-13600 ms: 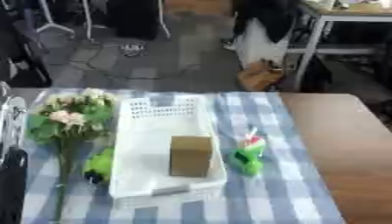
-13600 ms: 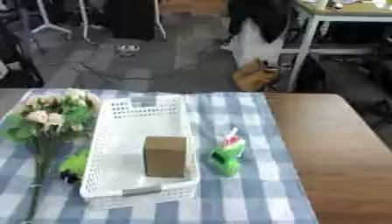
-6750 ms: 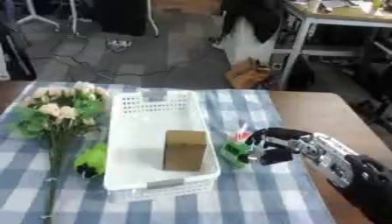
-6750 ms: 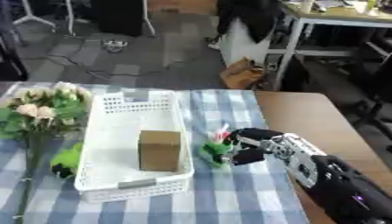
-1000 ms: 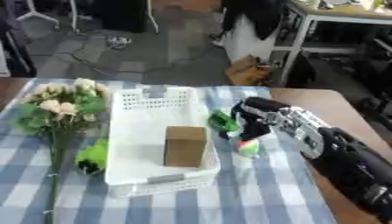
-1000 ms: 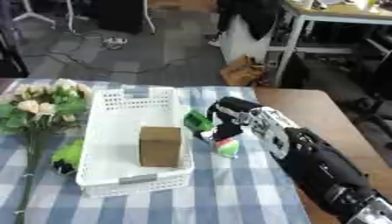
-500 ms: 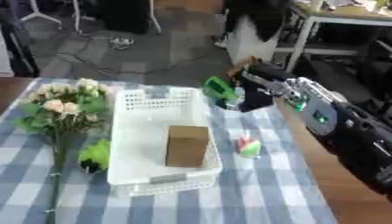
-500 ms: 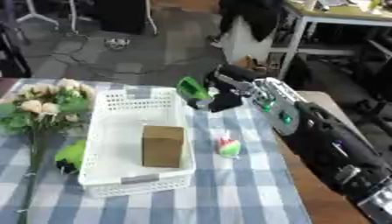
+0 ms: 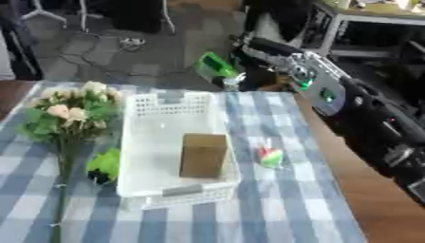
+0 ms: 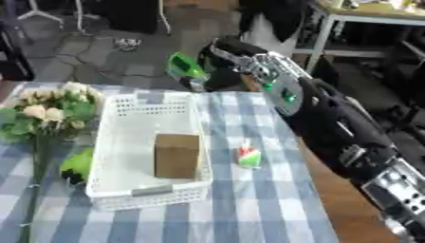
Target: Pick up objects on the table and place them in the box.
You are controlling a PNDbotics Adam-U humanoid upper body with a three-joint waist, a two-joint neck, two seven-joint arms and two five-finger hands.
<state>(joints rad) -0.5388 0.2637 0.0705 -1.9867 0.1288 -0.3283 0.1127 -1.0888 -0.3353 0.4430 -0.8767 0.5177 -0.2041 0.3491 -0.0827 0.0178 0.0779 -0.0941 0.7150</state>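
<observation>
Flower bouquet (image 9: 70, 116): lies along the left side of the checked tablecloth (image 9: 282, 209), stems toward the near edge, outside the box. Not yet handled.

Green object (image 9: 106, 163): sits on the cloth between the bouquet stems and the box's left wall, just beside the wall. Shape unclear; dark part at its near end.

White box (image 9: 137, 142): perforated plastic basket, centre of table, long axis running away from the camera. Contains one brown carton (image 9: 203, 154), upright, in the near half. Far half is bare.

Green item (image 9: 216, 65): held up in the air beyond the box's far-right corner, well above the table surface, tilted. Appears to be a small bottle or tube w/ a pale end; cannot confirm.

Small red/white/green item (image 9: 270, 157): on the cloth just right of the box, apart from its wall.

Right hand (image 10: 236, 59): enters from the right, arm spanning the table's right edge. Fingers curled round the green item, i.e. holding it. Left hand: not in view.

Assessment: step in hand is transport of the green item to the box. Item is not yet over the opening. Next move likely calls for bringing the hand nearer and leftward over the bare far half, lowering, then releasing clear of the carton. Three items remain outside afterwards.
</observation>
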